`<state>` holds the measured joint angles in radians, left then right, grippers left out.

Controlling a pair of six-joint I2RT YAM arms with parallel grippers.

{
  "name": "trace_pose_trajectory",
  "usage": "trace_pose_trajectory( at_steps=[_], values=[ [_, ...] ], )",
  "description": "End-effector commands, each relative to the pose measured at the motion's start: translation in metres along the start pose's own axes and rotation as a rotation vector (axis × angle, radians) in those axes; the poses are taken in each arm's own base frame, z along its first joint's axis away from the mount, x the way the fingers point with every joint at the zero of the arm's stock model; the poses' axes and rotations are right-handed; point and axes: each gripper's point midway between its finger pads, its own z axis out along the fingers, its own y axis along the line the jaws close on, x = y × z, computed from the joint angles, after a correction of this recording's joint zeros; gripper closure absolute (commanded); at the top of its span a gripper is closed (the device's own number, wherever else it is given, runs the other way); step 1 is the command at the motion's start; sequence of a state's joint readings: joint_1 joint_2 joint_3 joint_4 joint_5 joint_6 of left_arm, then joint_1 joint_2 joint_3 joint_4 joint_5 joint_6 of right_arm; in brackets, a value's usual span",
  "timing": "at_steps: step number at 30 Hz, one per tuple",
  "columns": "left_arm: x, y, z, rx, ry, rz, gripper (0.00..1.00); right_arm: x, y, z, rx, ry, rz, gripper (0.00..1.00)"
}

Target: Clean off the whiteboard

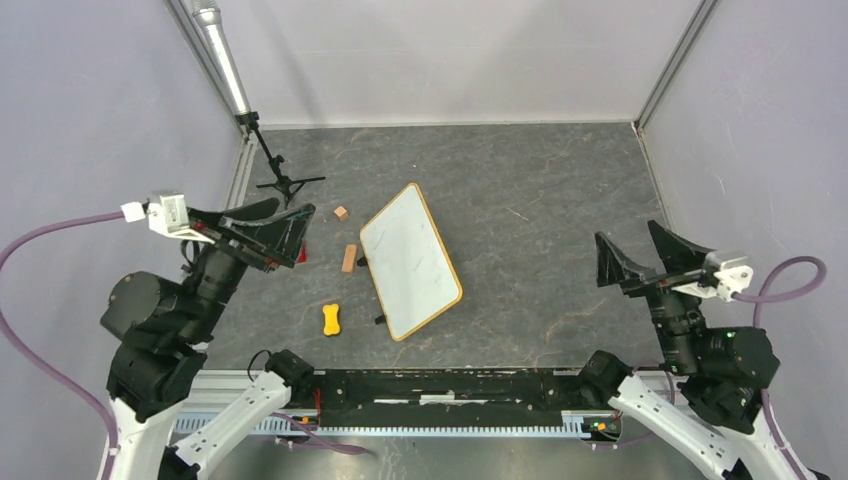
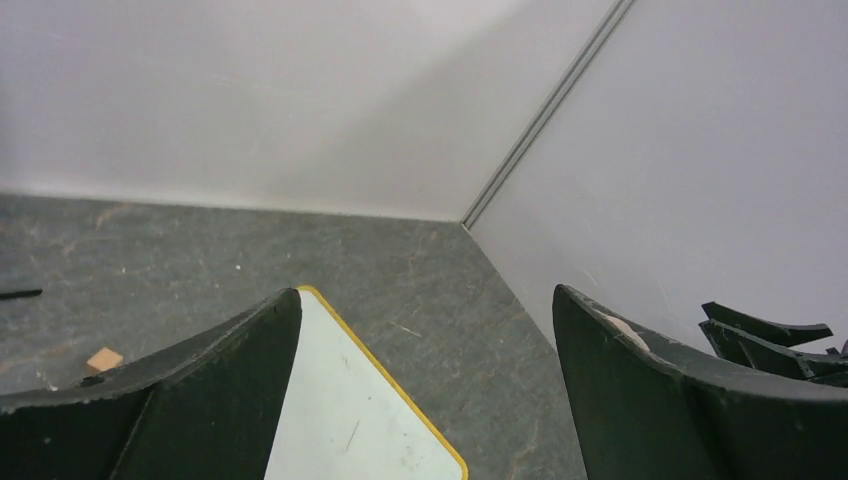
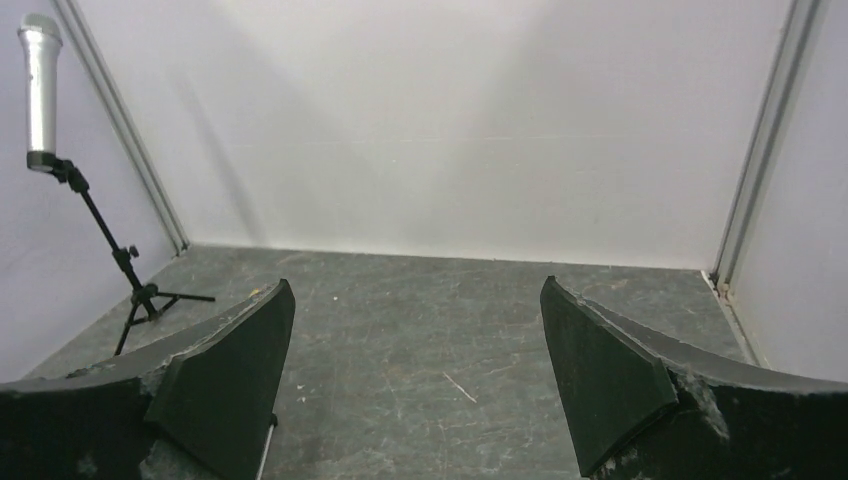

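The whiteboard [image 1: 410,262] lies flat on the grey floor in the middle, tilted, with a tan-orange frame and small black clips on its left edge. Its surface looks white with only faint marks. Its far corner shows in the left wrist view [image 2: 340,420] between my fingers. My left gripper [image 1: 300,235] is open and empty, raised left of the board; it also shows in the left wrist view [image 2: 427,292]. My right gripper [image 1: 626,235] is open and empty, raised well right of the board; in the right wrist view [image 3: 416,282] only bare floor lies below it.
A yellow bone-shaped piece [image 1: 331,319], an orange-brown stick [image 1: 349,257] and a small tan block [image 1: 341,212] lie left of the board. A microphone on a black tripod [image 1: 285,182] stands at the back left. Walls enclose three sides.
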<state>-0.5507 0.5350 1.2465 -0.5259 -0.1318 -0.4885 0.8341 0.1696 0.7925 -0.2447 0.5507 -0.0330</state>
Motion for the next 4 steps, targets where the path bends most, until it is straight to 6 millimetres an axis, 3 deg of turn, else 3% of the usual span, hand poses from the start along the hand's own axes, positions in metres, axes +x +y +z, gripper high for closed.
trace_pose_trajectory(
  at_steps=[1, 4],
  values=[
    [-0.0304, -0.0149, -0.0113, 0.073, -0.098, 0.095, 0.00, -0.0168, -0.0186, -0.0068, 0.078, -0.047, 0.027, 0.02],
    [-0.0324, -0.0122, -0.0140, 0.061, -0.111, 0.094, 0.00, -0.0087, -0.0256, -0.0048, 0.133, 0.002, 0.013, 0.02]
  ],
)
